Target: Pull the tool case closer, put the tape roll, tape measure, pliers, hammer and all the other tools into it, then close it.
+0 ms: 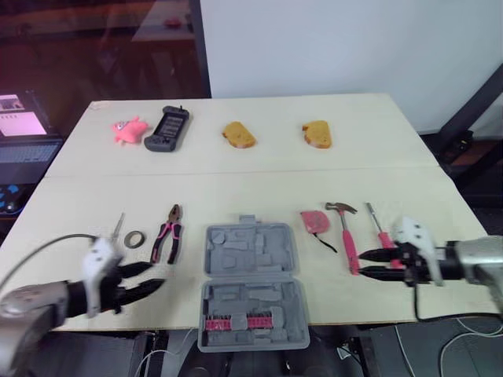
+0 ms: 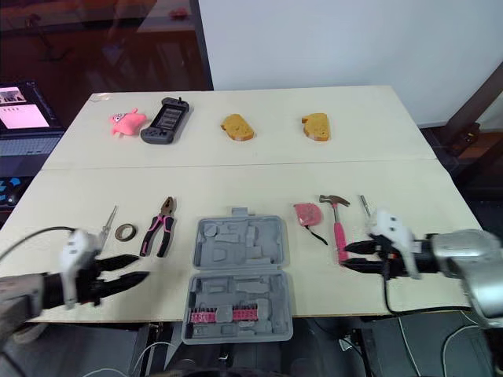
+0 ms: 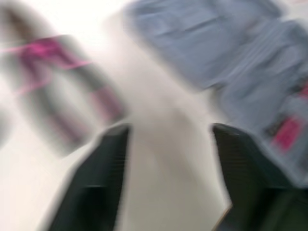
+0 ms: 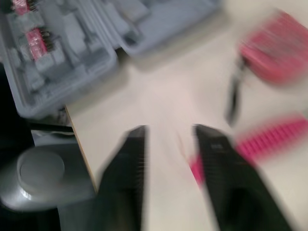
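- Tool case (image 1: 250,284) lies open and grey at the near edge of the table (image 1: 259,169), midway between the two arms; its near half reaches past the edge and holds a pink strip of bits (image 1: 233,322).
- Pliers (image 1: 167,233) with pink and black grips lie just left of the case, then the tape roll (image 1: 134,238) and a thin metal tool (image 1: 118,226) further left.
- Tape measure (image 1: 314,221), pink, lies right of the case, with the hammer (image 1: 346,236) and a pink-handled screwdriver (image 1: 380,228) beyond it.
- Left gripper (image 1: 157,275) hovers low near the table's front edge, close to the pliers, its fingers spread and holding nothing.
- Right gripper (image 1: 365,263) is at the near end of the hammer's pink handle, fingers apart; the blurred wrist view may show one finger touching the handle, but I cannot be sure.
- Pink toy (image 1: 130,129), dark handheld device (image 1: 167,128) and two yellow pieces (image 1: 239,134) (image 1: 317,134) sit along the far side.
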{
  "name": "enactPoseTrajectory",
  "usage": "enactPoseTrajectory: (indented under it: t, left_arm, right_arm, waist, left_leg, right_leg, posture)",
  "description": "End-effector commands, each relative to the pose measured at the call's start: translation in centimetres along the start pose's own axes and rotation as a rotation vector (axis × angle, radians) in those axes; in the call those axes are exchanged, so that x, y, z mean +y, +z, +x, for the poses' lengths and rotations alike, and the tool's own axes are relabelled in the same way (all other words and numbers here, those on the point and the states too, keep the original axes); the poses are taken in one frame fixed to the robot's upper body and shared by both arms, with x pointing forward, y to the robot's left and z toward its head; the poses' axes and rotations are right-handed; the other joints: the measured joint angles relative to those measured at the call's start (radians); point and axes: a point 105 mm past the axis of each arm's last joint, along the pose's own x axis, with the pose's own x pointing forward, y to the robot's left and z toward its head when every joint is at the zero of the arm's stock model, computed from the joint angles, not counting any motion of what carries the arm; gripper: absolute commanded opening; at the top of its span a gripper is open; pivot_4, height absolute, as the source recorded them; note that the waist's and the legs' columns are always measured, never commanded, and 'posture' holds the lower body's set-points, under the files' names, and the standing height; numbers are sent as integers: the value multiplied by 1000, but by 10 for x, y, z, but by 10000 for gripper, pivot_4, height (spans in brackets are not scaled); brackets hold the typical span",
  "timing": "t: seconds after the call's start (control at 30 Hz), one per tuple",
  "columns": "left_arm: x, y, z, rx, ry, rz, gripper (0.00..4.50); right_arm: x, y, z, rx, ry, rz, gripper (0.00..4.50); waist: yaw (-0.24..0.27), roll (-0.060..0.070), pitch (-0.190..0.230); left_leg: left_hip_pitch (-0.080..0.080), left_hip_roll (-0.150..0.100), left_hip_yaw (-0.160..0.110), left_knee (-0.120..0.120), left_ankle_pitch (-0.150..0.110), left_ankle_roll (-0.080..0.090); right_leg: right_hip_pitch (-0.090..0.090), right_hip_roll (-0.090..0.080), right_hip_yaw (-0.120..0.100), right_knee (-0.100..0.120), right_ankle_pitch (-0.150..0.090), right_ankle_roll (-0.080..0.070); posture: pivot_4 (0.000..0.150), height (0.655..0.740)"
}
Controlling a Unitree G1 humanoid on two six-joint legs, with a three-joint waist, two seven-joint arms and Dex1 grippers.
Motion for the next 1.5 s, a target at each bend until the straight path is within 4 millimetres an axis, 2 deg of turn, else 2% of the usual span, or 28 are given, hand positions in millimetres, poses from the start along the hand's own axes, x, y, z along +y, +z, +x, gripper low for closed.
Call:
enactPoseTrajectory:
  t: [0.03, 0.07, 0.1, 0.23, 0.33, 0.43, 0.53, 0.6, 0.73, 0.87, 0.97, 1.07, 1.17, 1.27, 1.37, 1.5]
  left_arm:
    - [41, -2, -41, 5, 146, 71, 45000]
    - [56, -5, -59, 7, 211, 69, 45000]
    - [66, -7, -72, 9, 255, 73, 45000]
    - [78, -11, -95, -6, 307, 65, 45000]
    - [83, -12, -101, -34, 339, 60, 45000]
    - [81, -10, -98, -69, 343, 42, 45000]
    - [74, -3, -92, -136, 358, 6, 45000]
    - [68, -1, -89, -153, 379, -14, 45000]
    - [43, -8, -86, -132, 375, -85, 45000]
    - [28, -13, -85, -96, 412, -100, 45000]
    - [13, -10, -82, -118, 388, -127, 45000]
    - [11, -6, -74, -96, 372, -130, 45000]
    - [17, 3, -61, -58, 369, -83, 45000]
    - [30, 7, -47, 45, 371, -71, 45000]
    - [33, 18, -31, 91, 287, -61, 45000]
    - [34, 37, -12, 150, 110, 117, 45000]
  right_arm:
    - [-20, -1, -30, -17, -114, -27, 38784]
    - [-25, -5, -38, -13, -148, -18, 42955]
    - [-28, -7, -44, -22, -169, -6, 44115]
    - [-36, -11, -55, -26, -206, 4, 44115]
    - [-40, 0, -56, -92, -209, 35, 44115]
    - [-36, 19, -49, -153, -159, 52, 44115]
    - [-27, 55, -31, -203, -68, 83, 44115]
    - [-14, 77, -16, -196, 28, 65, 44115]
    - [16, 118, 9, -178, 216, -139, 44115]
    - [18, 147, 22, -212, 225, -305, 44115]
    - [25, 183, 31, -318, 218, -465, 44115]
    - [33, 212, 36, -412, 219, -542, 44115]
    - [41, 221, 39, -410, 237, -588, 44115]
    - [59, 224, 29, -400, 422, -451, 44115]
    - [60, 224, 27, -386, 442, -392, 44115]
    - [64, 215, 32, -336, 433, -341, 44115]
  waist:
    - [2, 0, 0]
    - [3, 0, 0]
    - [4, 0, 0]
    - [2, 1, 0]
    - [2, 1, 0]
    - [1, 2, 1]
    - [-6, 4, 1]
    - [-16, 3, 2]
    - [-20, 3, 2]
    - [-12, 2, 2]
    - [-10, 2, 2]
    - [-9, 2, 3]
    - [-6, 1, 2]
    - [3, 2, 2]
    - [2, 1, 2]
    - [2, 2, 3]
  left_leg:
    - [0, 0, 0, 0, 0, 0]
    - [0, 0, 0, 0, 0, 0]
    - [0, 0, 0, 0, 0, 0]
    - [-1, 0, 0, -2, -1, 1]
    - [-1, 0, 0, -2, -2, 2]
    - [-1, 0, 0, -3, -2, 2]
    - [-1, 0, 0, -3, -2, 2]
    - [-2, 1, 0, -3, -2, 2]
    - [-2, 1, 1, -4, -2, 3]
    - [-3, 1, 2, -5, -3, 4]
    - [-3, 1, 1, -5, -3, 4]
    - [-3, 1, 1, -5, -3, 4]
    - [-2, 1, -1, -4, -3, 4]
    - [-2, 0, -1, -3, -3, 4]
    - [-2, 0, -1, -3, -3, 4]
    - [-2, 0, 0, -4, -3, 4]
  right_leg:
    - [0, 0, 0, 0, 0, 0]
    - [0, -1, 0, -1, 0, 0]
    - [0, -1, 0, -1, 0, 0]
    - [-1, -2, 0, -5, 0, 0]
    - [-1, -3, 0, -7, 0, 0]
    - [-1, -3, 1, -7, 0, 0]
    - [-1, -3, 2, -7, 0, 0]
    - [-1, -4, 1, -7, 0, 0]
    - [-2, -4, 1, -7, 0, 0]
    - [-2, -4, 0, -11, 1, 1]
    - [-3, -4, -1, -13, 1, 1]
    - [-1, -4, -1, -12, 1, 1]
    - [-3, -3, -3, -12, 1, 1]
    - [-3, -3, -3, -12, 1, 1]
    - [-3, -3, -2, -12, 2, 1]
    - [-4, -3, -2, -12, 2, 1]
  posture:
    - [1500, 7400]
    - [1500, 7400]
    - [1500, 7400]
    - [1500, 7400]
    - [1500, 7400]
    - [1500, 7400]
    - [1500, 7400]
    - [1500, 7400]
    - [1500, 7400]
    - [1500, 7400]
    - [1500, 7400]
    - [1500, 7400]
    - [1500, 7400]
    - [1500, 7400]
    - [1500, 7400]
    - [1500, 7400]
